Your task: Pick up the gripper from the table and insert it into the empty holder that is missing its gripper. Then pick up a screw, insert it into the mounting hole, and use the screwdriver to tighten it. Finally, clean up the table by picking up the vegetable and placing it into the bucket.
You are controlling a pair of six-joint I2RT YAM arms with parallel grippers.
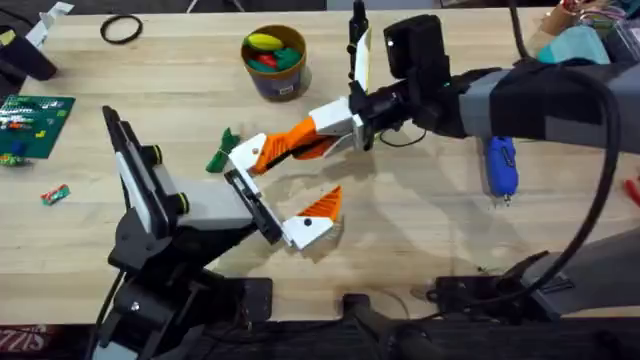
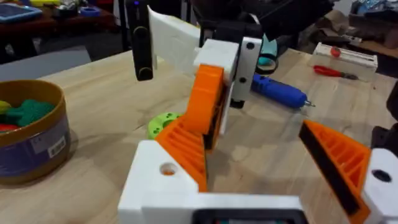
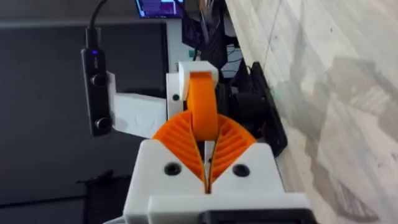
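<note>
- The right pincer (image 1: 314, 134) is reached across the middle of the tabletop (image 1: 420, 235) and is clamped on the long orange finger (image 1: 281, 146).
- In the right wrist view the finger is seen pinched between the two orange ribbed pads (image 3: 179, 140).
- The finger's far end is set against the white holder (image 1: 246, 151) on the left arm's black rail; how deep it is seated cannot be told.
- The mounting hole (image 2: 168, 169) is seen in the white block's face, with no screw in it.
- The left pincer (image 1: 287, 186) is spread apart, with its fixed short orange finger (image 1: 326, 206) well away from the holder.
- The green vegetable (image 1: 222, 152) is lying on the tabletop just beside the holder.
- The bucket (image 1: 281, 82) is placed farther back, with toy pieces (image 1: 268, 50) inside.
- The blue screwdriver (image 1: 500, 166) is lying at the right, partly under the right arm.
</note>
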